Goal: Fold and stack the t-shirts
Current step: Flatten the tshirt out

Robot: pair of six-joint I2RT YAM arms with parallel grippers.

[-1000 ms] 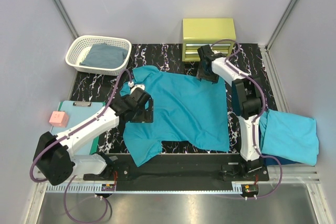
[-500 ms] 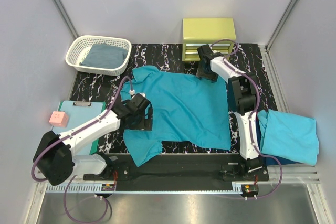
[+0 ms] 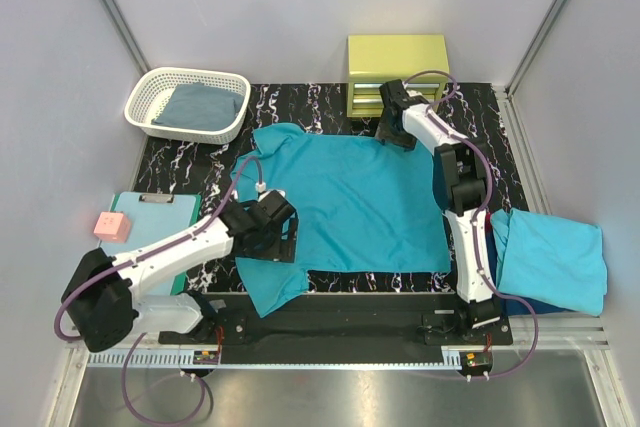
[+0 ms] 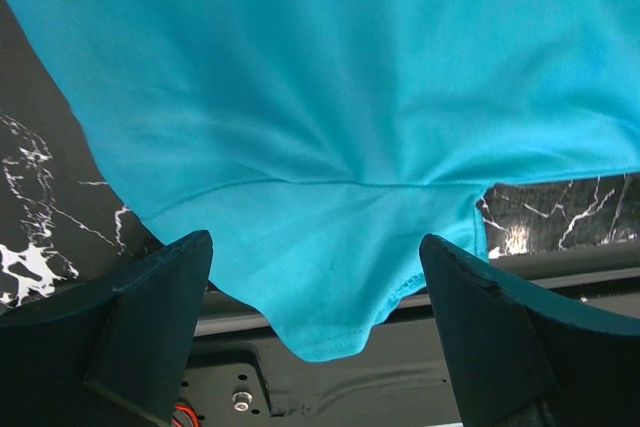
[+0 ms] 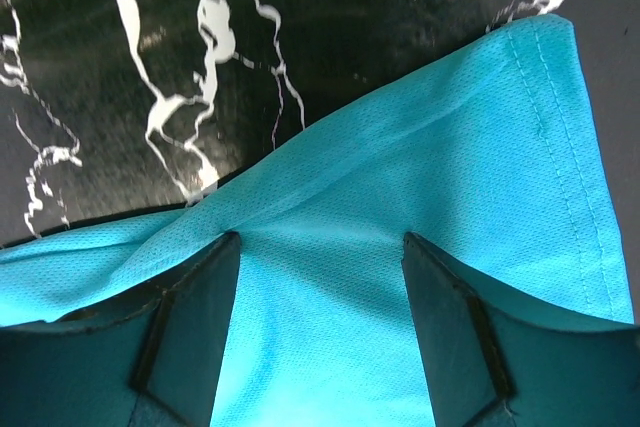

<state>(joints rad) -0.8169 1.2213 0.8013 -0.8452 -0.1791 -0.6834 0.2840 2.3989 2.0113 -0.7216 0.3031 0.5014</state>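
Teal t-shirt lies spread flat on the black marbled mat, mid-table, and covers most of the mat's centre. One sleeve points to the far-left corner. The other sleeve hangs over the mat's near edge, left of centre.

Left pincer is over the shirt's near-left part, just above that near sleeve. In the wrist view its fingers are spread wide with nothing pinched, and the sleeve hem is visible in the gap below them.

Right pincer is at the shirt's far-right corner, close to the yellow-green drawer box at the table's far edge. Its fingers stand apart and are over the cloth just inside the stitched corner hem. The cloth lies flat under them and is not gripped. Contact with the fabric can't be told.

A second, lighter turquoise t-shirt sits folded at the table's right edge, near side, well apart from the teal one.

The white basket is at the far-left corner with a grey-blue cloth inside. The mint-green clipboard is at the left edge, with a pink cube on its left side.
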